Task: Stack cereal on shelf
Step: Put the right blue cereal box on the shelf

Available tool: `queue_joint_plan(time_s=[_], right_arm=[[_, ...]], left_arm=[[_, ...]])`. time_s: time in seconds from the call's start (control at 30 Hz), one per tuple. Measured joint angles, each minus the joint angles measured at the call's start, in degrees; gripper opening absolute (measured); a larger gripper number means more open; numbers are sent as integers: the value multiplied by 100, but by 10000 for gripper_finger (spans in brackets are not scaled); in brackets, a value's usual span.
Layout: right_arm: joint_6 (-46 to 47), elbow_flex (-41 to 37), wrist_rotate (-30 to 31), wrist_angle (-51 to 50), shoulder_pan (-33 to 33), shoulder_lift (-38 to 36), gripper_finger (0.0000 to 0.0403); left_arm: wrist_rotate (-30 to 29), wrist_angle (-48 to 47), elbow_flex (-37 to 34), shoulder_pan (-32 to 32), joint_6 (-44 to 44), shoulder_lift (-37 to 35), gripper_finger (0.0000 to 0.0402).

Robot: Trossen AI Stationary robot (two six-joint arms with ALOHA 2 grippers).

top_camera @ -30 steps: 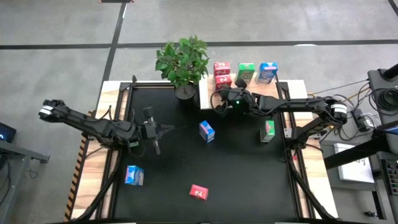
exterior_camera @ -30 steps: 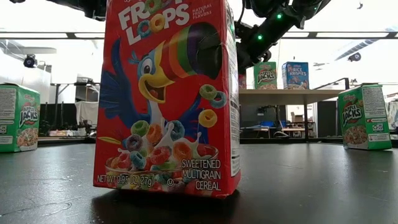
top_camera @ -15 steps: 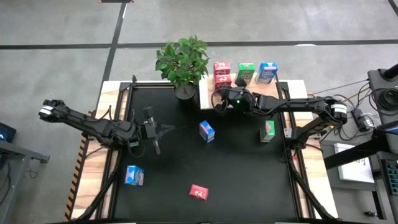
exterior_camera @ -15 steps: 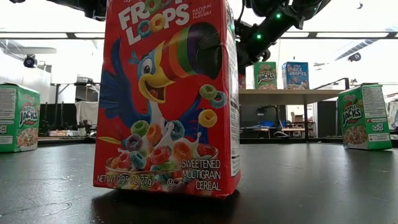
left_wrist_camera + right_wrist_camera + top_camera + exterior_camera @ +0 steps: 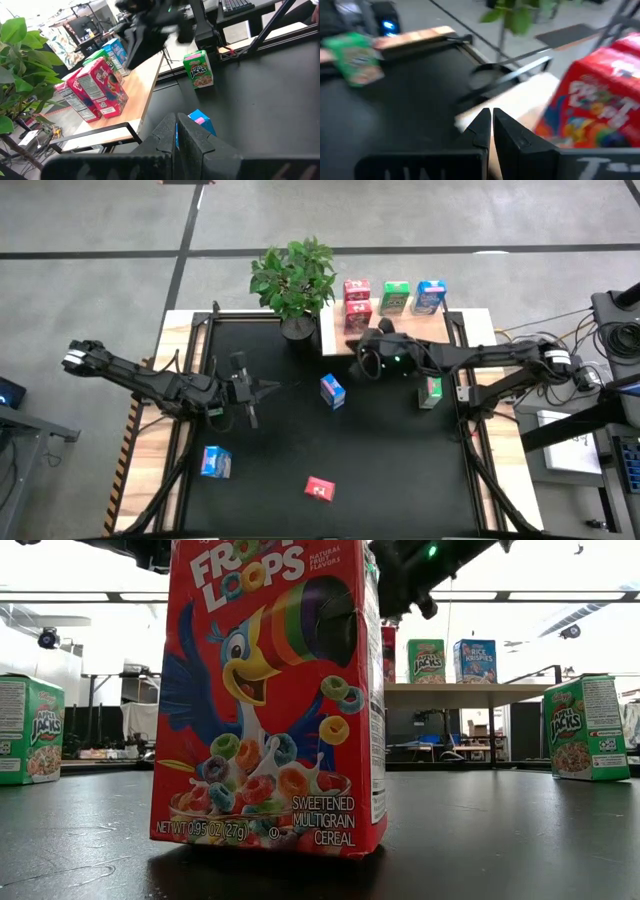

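Observation:
The pale wood shelf [image 5: 400, 330] lies at the table's far edge. On it stand two red cereal boxes [image 5: 356, 300], a green one [image 5: 395, 297] and a blue one [image 5: 430, 297]. On the black table stand a blue box [image 5: 332, 390], a green box [image 5: 431, 390], another blue box [image 5: 215, 462] and a red box [image 5: 320, 489], which fills the low view [image 5: 270, 690]. My right gripper [image 5: 362, 360] hangs shut and empty just in front of the shelf's left end [image 5: 491, 120]. My left gripper [image 5: 268, 388] is shut and empty at mid-left [image 5: 176, 135].
A potted plant [image 5: 293, 280] stands at the far edge, left of the shelf. Another green box [image 5: 30, 730] stands far left in the low view and shows in the right wrist view [image 5: 355, 57]. Wood strips [image 5: 160, 460] border the table's sides.
My right gripper has drawn back from the shelf's left end, toward the table's near and right edges, and has risen in the low view. The boxes on the shelf and on the table have stayed in place.

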Motion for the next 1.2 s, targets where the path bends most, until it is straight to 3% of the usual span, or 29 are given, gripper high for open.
queue_joint_plan(time_s=[0.23, 0.63, 1.07, 1.2], right_arm=[[1443, 4, -714, -605, 546, -251, 9], [2233, 79, -725, -827, 834, 504, 9], [2765, 2132, -810, -3432, 795, 1722, 11], [2738, 2814, -919, -4066, 797, 2233, 41]], left_arm=[[1, 2, 0, 0, 0, 0, 0], [2, 2, 0, 1, 0, 0, 0], [0, 0, 0, 2, 0, 0, 0], [0, 0, 0, 1, 0, 0, 0]])
